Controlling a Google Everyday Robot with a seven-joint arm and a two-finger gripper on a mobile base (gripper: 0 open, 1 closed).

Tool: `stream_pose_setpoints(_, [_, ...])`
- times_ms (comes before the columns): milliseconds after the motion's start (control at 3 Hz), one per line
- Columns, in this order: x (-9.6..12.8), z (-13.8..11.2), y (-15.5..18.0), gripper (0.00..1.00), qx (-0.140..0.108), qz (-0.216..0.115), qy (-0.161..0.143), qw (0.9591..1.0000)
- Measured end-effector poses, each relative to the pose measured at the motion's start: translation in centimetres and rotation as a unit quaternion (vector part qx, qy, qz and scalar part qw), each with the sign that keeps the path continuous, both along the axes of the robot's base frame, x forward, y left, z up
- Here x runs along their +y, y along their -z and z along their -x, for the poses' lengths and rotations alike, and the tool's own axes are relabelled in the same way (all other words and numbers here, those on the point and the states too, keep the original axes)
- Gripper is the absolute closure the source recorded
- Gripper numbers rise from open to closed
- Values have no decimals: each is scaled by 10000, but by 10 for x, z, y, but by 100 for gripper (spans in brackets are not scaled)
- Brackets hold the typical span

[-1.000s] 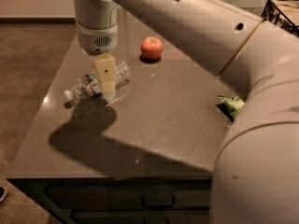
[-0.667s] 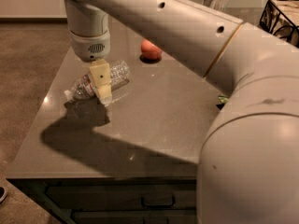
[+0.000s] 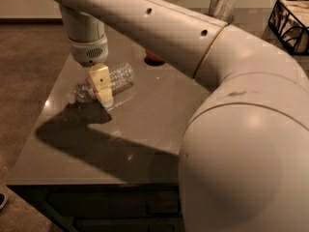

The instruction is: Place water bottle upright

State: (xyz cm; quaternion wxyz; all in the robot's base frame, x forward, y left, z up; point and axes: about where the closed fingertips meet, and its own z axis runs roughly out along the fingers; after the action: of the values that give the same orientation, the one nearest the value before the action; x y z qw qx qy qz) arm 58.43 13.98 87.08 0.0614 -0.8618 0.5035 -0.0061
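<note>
The water bottle lies on its side in the upper left of the frame, on the worktop, narrow end toward the lower left. My gripper hangs over its middle, covering it from this view. Whether it is spread or already pinching the bottle, I cannot tell. I judge the bottle light, thin-walled and slick, apt to roll or crumple, so I would take it gently across the ribbed body at mid-length. Further right, a reddish round thing peeps from behind my arm.
</note>
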Motion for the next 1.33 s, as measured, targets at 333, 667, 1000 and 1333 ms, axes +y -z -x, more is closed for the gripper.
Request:
stream_pose_setpoints(333, [-9,-5,12,18,-13,255,-6,9997])
stream_pose_setpoints(667, [-23,-9,17,41,-4,409,85,9991])
stream_pose_setpoints(1000, [-34,-12,5,73,120,202,357,9991])
stream_pose_setpoints(1333, [-50,-17,-28,96,449,-636,872,9931])
